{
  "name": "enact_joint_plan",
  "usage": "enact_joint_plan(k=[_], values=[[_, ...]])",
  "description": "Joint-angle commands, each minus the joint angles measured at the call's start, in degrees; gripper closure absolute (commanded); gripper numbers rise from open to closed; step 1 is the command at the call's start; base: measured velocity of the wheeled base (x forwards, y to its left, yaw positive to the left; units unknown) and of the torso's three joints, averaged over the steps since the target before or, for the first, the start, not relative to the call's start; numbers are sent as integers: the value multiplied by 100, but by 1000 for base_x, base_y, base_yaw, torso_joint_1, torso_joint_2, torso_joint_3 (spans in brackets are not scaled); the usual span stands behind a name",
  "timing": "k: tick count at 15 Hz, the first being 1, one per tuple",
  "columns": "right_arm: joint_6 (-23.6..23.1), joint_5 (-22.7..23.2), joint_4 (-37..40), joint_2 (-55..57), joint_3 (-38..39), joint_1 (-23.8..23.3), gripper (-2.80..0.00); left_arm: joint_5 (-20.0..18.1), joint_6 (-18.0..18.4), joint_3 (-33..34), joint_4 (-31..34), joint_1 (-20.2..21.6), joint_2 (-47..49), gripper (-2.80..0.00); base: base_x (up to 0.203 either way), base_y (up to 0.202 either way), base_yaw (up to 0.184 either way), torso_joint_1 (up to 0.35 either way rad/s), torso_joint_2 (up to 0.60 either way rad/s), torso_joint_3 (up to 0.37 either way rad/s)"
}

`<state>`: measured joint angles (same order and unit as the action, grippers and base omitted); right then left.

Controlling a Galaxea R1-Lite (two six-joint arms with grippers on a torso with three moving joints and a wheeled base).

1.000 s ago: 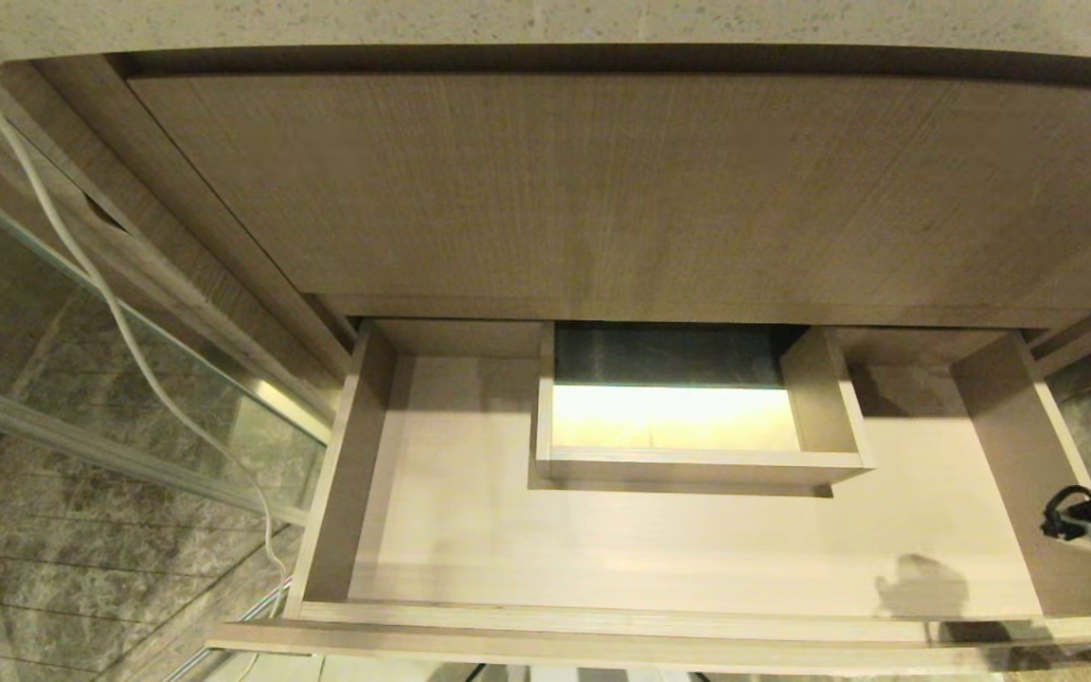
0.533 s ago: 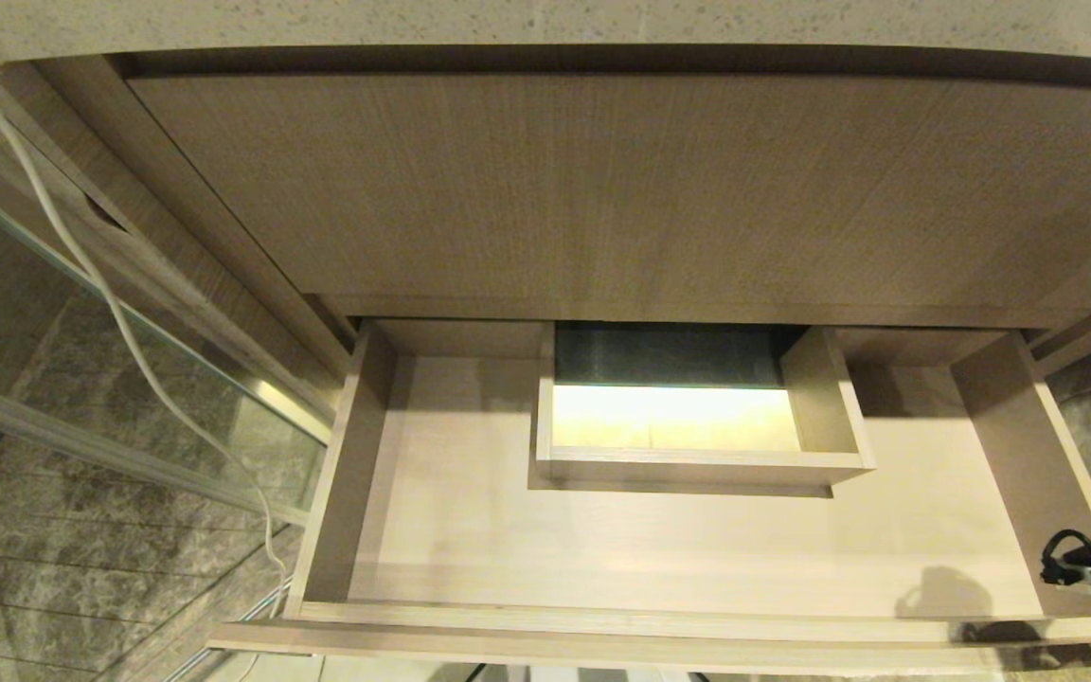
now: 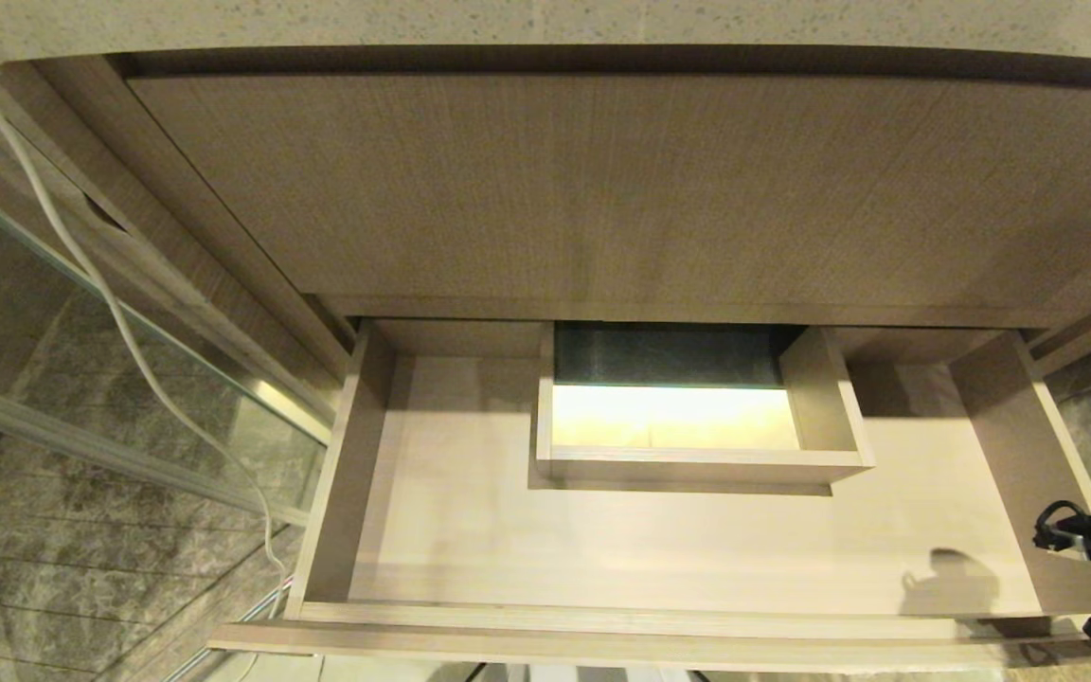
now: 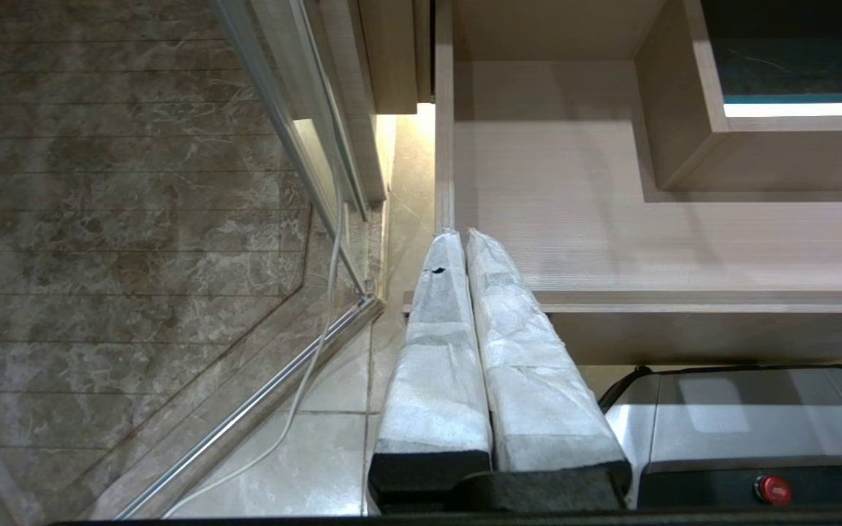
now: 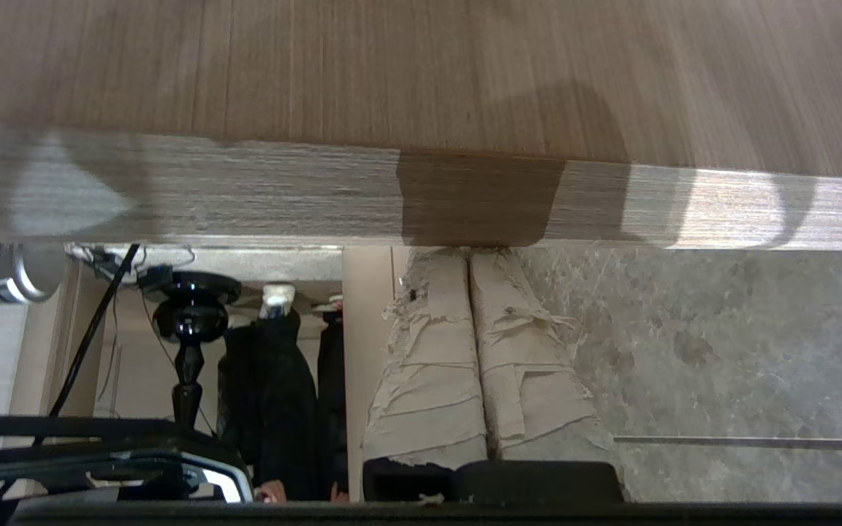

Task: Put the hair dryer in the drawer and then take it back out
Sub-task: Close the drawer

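A speckled stone bench top [image 3: 545, 19] runs along the far edge of the head view. Below it hangs a tall wood-grain front panel [image 3: 621, 180]. To the left stands a glass partition [image 3: 129, 313] with a metal frame [image 3: 100, 450], and a white cable [image 3: 81, 256] trails down across it to the marbled brown floor tiles [image 3: 62, 578]. The same cable [image 4: 319, 343] shows in the left wrist view, reaching paler floor tiles [image 4: 319, 453]. In the right wrist view a black lamp-like stand [image 5: 188, 321] and dark hanging clothes [image 5: 275, 394] show beside grey marbled tiling [image 5: 721, 351].
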<state>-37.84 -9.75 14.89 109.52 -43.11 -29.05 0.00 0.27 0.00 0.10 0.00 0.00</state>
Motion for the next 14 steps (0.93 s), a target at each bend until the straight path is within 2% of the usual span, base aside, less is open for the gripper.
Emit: enact_joint_plan(k=[1,4,6,12,13,14], values=[[-4,0,-157,-120,58,-4,0,0,0,4,-1,0,0,0,0,0,0,0,0,0],[13,8,-272,-371,44,-4,0,0,0,9,-1,0,0,0,0,0,0,0,0,0],[22,33,-825,-593,74,5,0,0,0,9,-1,0,0,0,0,0,0,0,0,0],[37,830,-2851,-865,30,69,0,0,0,9,-1,0,0,0,0,0,0,0,0,0],[50,871,-2896,-859,18,80,0,0,0,9,-1,0,0,0,0,0,0,0,0,0],[197,1124,-3233,-810,-5,128,0,0,0,9,-1,0,0,0,0,0,0,0,0,0]])
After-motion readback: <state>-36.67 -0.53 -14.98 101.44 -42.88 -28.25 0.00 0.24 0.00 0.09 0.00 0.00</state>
